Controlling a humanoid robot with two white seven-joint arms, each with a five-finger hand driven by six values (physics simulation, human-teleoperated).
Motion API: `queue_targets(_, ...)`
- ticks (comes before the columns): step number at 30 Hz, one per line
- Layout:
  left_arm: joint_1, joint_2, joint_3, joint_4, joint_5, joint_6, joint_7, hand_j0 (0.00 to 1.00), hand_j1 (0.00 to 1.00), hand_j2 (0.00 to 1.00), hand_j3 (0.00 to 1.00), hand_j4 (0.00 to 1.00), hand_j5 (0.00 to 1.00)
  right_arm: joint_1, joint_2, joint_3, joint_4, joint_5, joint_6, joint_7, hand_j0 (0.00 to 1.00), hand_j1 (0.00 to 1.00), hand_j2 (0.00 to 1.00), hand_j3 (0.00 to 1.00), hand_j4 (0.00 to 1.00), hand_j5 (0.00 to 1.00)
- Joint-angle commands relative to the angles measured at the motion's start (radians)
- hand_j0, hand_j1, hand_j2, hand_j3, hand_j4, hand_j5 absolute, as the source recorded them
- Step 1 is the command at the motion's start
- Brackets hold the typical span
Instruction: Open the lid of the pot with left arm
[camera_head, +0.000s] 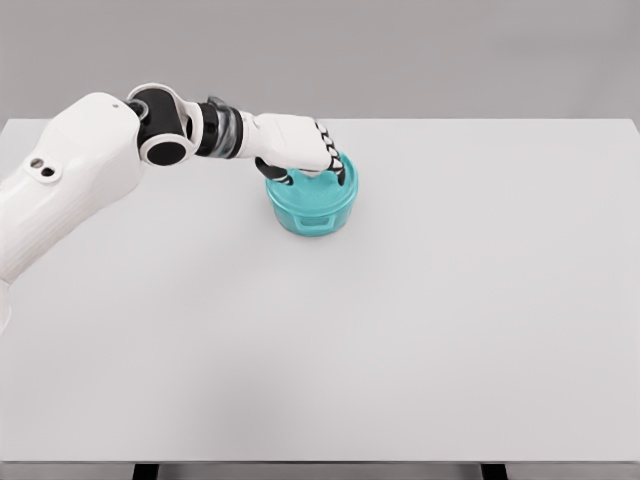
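In the head view, a white surface (420, 330) is seen filling most of the frame, with a grey wall behind it. A teal pot (312, 205) is placed on the surface, left of the middle and toward the far edge. Its lid (345, 175) is partly hidden beneath the hand, with its front and right parts shown on the pot's top; whether the lid is seated or raised cannot be told.

The left arm is brought in from the lower left, with its white upper segments and a black-and-grey wrist stretched toward the pot. The left hand (297, 145) is laid over the top of the pot, palm down. Its fingers (338, 168) are curled downward around the lid area, with dark fingertips seen at the pot's upper rim on both the left and the right side, so the lid appears to be gripped.
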Motion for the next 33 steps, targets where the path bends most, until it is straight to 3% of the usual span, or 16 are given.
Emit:
queue_targets(1,0.0,0.001,0.002,0.0,0.002,0.002,0.001,0.71,0.71,0.71,0.71,0.71,0.71,0.0,0.0,0.0,0.0,0.0,0.0,0.0,1.0,1.0,1.0,1.0,1.0,1.0)
queue_targets(8,0.006,0.0,0.002,0.0,-0.001,0.002,0.001,0.69,0.69,0.69,0.69,0.69,0.69,0.0,0.0,0.0,0.0,0.0,0.0,0.0,1.0,1.0,1.0,1.0,1.0,1.0)
queue_targets(10,0.006,0.001,0.002,0.0,-0.002,0.002,0.001,0.66,0.66,0.66,0.66,0.66,0.66,0.0,0.0,0.0,0.0,0.0,0.0,0.0,1.0,1.0,1.0,1.0,1.0,1.0)
queue_targets(12,0.006,0.006,0.002,-0.001,-0.002,0.002,0.002,0.55,0.55,0.55,0.55,0.55,0.55,0.0,0.0,0.0,0.0,0.0,0.0,0.0,1.0,1.0,1.0,1.0,1.0,1.0)
queue_targets(22,-0.002,0.015,0.003,-0.006,-0.001,0.002,-0.001,0.38,0.38,0.38,0.38,0.38,0.38,0.0,0.0,0.0,0.0,0.0,0.0,0.0,1.0,1.0,1.0,1.0,1.0,1.0)
queue_targets(27,-0.011,0.124,0.016,-0.03,0.005,0.002,0.001,0.37,0.37,0.37,0.37,0.37,0.37,0.0,0.0,0.0,0.0,0.0,0.0,0.0,1.0,1.0,1.0,1.0,1.0,1.0)
queue_targets(33,-0.02,0.325,0.062,-0.037,0.005,0.002,0.001,0.37,0.37,0.37,0.37,0.37,0.37,0.0,0.0,0.0,0.0,0.0,0.0,0.0,1.0,1.0,1.0,1.0,1.0,1.0)
